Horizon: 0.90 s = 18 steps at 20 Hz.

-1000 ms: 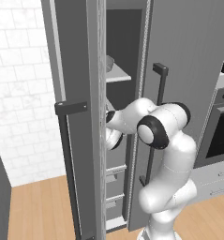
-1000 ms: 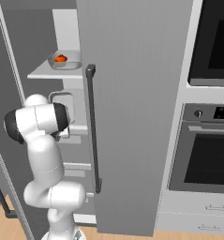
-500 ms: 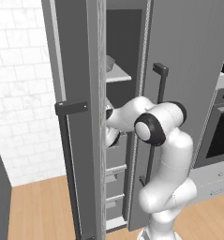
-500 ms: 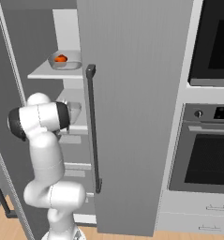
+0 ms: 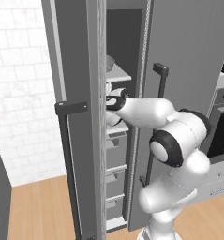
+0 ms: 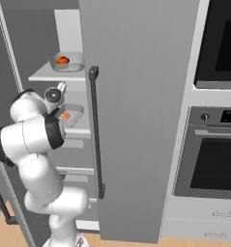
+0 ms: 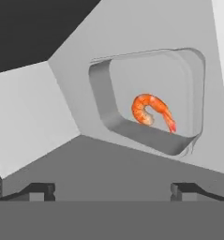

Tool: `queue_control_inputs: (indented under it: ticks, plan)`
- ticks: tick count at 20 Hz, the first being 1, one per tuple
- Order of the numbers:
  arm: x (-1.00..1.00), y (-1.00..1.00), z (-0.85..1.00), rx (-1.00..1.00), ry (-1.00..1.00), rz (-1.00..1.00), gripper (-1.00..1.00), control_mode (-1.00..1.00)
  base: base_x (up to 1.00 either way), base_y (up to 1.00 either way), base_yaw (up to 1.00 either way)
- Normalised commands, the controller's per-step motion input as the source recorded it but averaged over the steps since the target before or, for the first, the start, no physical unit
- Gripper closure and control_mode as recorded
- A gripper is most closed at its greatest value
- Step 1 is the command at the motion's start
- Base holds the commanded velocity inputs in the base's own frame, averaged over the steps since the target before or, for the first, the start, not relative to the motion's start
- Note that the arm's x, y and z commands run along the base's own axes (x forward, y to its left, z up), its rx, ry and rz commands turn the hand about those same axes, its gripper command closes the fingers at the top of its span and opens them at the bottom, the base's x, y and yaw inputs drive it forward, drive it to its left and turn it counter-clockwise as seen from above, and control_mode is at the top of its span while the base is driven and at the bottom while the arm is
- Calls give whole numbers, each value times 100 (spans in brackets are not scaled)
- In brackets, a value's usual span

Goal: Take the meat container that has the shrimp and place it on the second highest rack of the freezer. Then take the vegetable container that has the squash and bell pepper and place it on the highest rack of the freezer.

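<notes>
Gripper (image 7: 113,188) fingers spread wide, holding nothing. Just short of the tray (image 7: 104,101) with the shrimp (image 7: 151,111).

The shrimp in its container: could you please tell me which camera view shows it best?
The hand view: the shrimp lies curled and unobstructed inside its grey container. The right base view gives a small orange speck beside the arm; in the left base view the arm and door edge cover that shelf.

The hand (image 7: 112,188) has let go of the shrimp (image 7: 151,111) container (image 7: 146,98) and drawn back.
</notes>
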Motion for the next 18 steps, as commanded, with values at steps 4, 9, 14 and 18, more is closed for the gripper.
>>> queue_control_inputs:
  ticks: [4, 9, 14, 18]
  plan:
    - [-83, -60, 28, 2, 1, 34, -100, -100, 0, 0, 0]
    - [-100, -52, -4, -30, 13, 50, -100, -100, 0, 0, 0]
    - [-80, -6, -19, -42, 23, 76, -100, -100, 0, 0, 0]
    - [-100, -7, -22, -42, 9, 68, -100, -100, 0, 0, 0]
